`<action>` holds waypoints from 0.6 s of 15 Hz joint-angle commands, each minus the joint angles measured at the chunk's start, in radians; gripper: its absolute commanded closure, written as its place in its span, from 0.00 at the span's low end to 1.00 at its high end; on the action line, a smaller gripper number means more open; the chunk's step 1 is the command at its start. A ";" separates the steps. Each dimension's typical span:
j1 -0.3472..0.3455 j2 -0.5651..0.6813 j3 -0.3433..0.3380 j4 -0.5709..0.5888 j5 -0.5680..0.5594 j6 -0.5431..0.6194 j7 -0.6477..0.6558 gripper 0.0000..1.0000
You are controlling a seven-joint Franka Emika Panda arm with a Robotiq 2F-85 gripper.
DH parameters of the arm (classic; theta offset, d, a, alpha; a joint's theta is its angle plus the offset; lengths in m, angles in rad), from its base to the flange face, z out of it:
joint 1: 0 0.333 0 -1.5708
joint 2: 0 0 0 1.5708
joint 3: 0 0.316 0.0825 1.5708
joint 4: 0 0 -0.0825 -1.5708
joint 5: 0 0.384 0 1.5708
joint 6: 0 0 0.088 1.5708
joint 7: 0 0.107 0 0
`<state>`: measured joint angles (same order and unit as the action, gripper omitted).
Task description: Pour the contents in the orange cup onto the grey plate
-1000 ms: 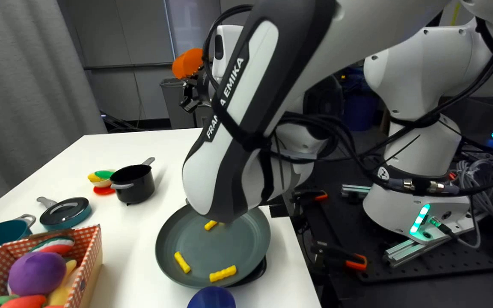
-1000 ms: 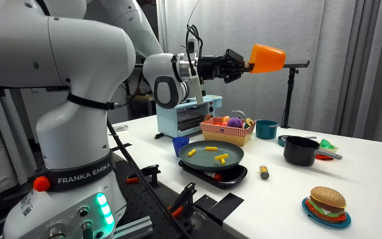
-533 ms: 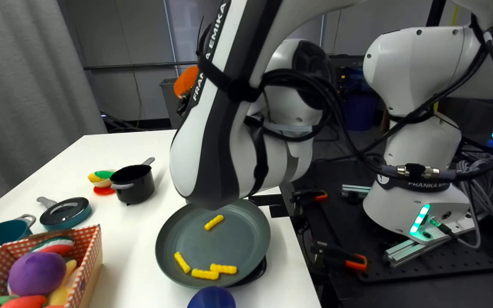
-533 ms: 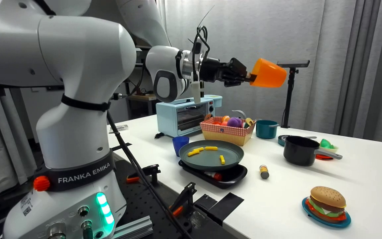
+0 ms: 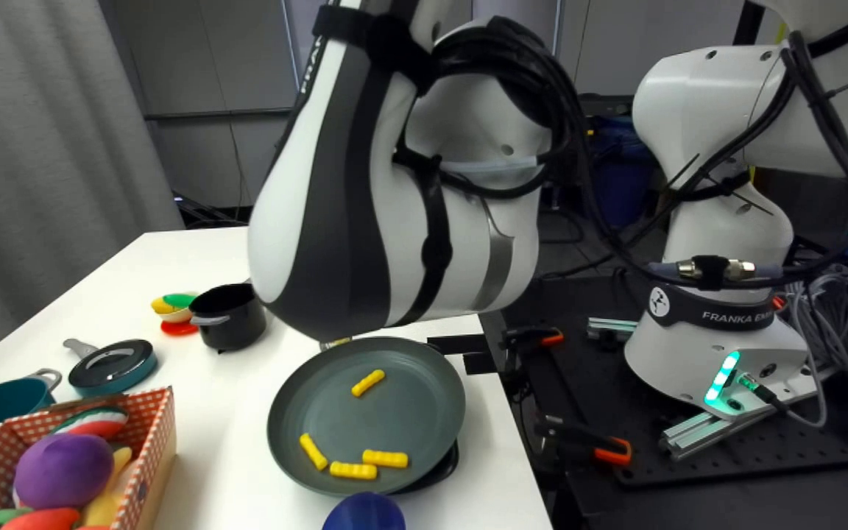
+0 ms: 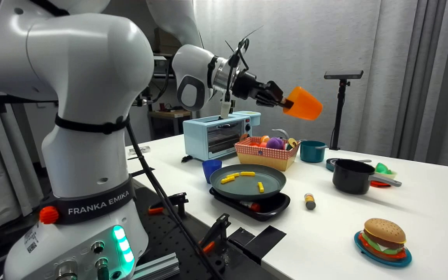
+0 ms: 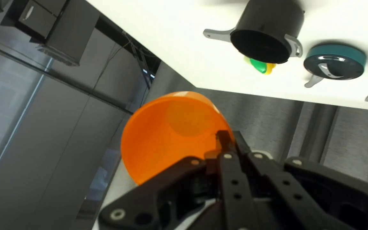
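Observation:
My gripper (image 7: 233, 140) is shut on the wall of the orange cup (image 7: 174, 127), one finger inside and one outside. The wrist view looks into the cup, and only bare orange shows inside. In an exterior view the cup (image 6: 305, 104) is in the air, tilted, its closed end pointing away from the arm, higher than and beyond the grey plate (image 6: 243, 186). In an exterior view the arm hides the cup and gripper. Several yellow pieces (image 5: 386, 458) lie on the plate (image 5: 394, 405): two touching or nearly touching near the rim, the others apart.
A black tray (image 6: 274, 206) is under the plate. A blue cup (image 6: 211, 168), checked basket (image 6: 265, 155) and toaster oven (image 6: 204, 140) stand behind it. A small bottle (image 6: 309, 201), black pot (image 6: 350, 179) and toy burger (image 6: 384, 239) are on the table.
My arm has tipped the held cup and lowered it in the last second. One yellow piece has come to rest beside another on the plate. The cup has gone behind the arm in an exterior view.

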<state>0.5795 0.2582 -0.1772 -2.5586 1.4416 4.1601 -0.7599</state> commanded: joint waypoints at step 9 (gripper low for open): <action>-0.239 -0.105 0.195 0.051 -0.025 -0.474 -0.031 0.99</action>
<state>0.3524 0.1892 0.0097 -2.5124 1.4398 3.8191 -0.7617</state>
